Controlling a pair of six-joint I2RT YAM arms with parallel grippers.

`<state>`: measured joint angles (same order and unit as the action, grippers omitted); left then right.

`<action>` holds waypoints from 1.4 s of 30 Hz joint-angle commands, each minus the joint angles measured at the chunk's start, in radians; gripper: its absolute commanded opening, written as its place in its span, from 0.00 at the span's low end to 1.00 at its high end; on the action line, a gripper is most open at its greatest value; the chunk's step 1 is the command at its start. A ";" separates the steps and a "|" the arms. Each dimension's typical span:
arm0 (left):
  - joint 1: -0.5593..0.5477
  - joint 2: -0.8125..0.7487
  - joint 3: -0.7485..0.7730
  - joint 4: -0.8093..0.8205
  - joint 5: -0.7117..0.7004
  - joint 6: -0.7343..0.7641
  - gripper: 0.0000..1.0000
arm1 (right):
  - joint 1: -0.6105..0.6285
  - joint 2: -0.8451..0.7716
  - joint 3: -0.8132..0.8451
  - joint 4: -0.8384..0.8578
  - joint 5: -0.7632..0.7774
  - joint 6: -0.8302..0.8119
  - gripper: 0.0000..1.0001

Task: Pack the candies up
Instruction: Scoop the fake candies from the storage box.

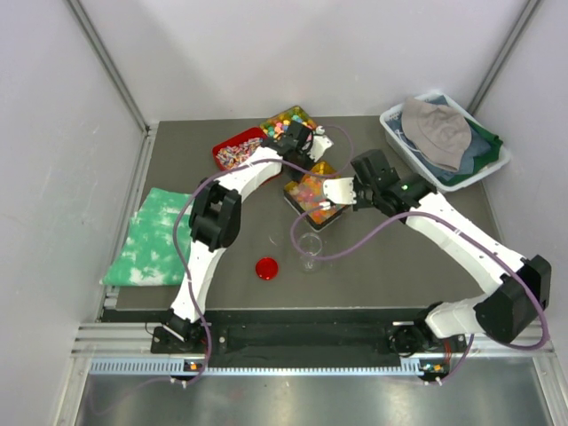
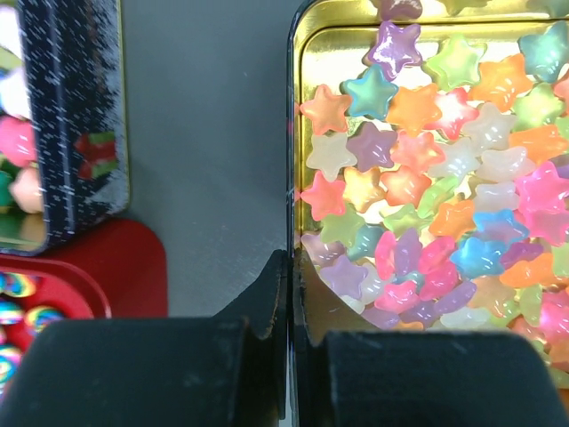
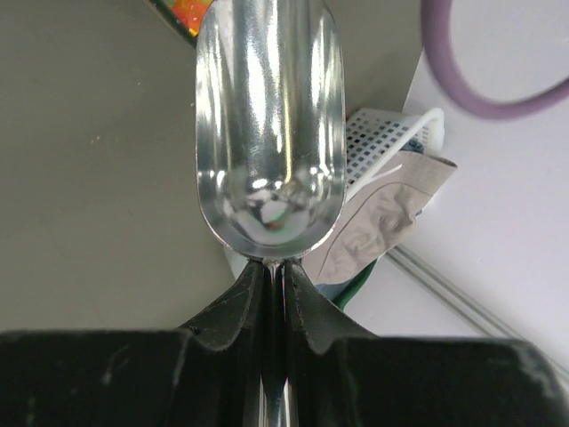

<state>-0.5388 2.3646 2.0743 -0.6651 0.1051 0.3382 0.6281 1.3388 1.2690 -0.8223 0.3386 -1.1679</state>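
The candies (image 2: 418, 169) are small glossy star-shaped pieces in many colours, filling a gold-lined tin (image 1: 311, 197). At the tin's far edge sits my left gripper (image 1: 313, 160). In the left wrist view this gripper (image 2: 289, 260) is shut on the tin's left wall (image 2: 294, 133), one finger outside and one inside. My right gripper (image 1: 335, 195) hovers at the tin's right side, shut on the handle of a metal scoop (image 3: 269, 133). The scoop's bowl holds no candies. In the right wrist view the right gripper (image 3: 276, 267) pinches the thin handle.
A clear glass jar (image 1: 309, 251) stands in front of the tin, with a red lid (image 1: 266, 268) to its left. Behind are a black tin of pastel balls (image 1: 288, 120) and a red tray of wrapped sweets (image 1: 235, 146). Green cloth (image 1: 151, 235) left; clothes bin (image 1: 444, 138) back right.
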 commanded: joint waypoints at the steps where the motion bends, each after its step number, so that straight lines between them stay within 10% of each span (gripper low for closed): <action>1: -0.023 -0.071 0.056 0.082 -0.096 0.084 0.00 | 0.010 0.035 0.012 0.100 -0.006 -0.021 0.00; 42: -0.059 -0.154 0.092 0.127 0.067 0.140 0.00 | -0.019 0.379 0.076 0.253 0.240 -0.205 0.00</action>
<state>-0.5900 2.3306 2.1246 -0.6201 0.1108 0.4747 0.5926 1.7069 1.3170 -0.6193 0.5228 -1.3476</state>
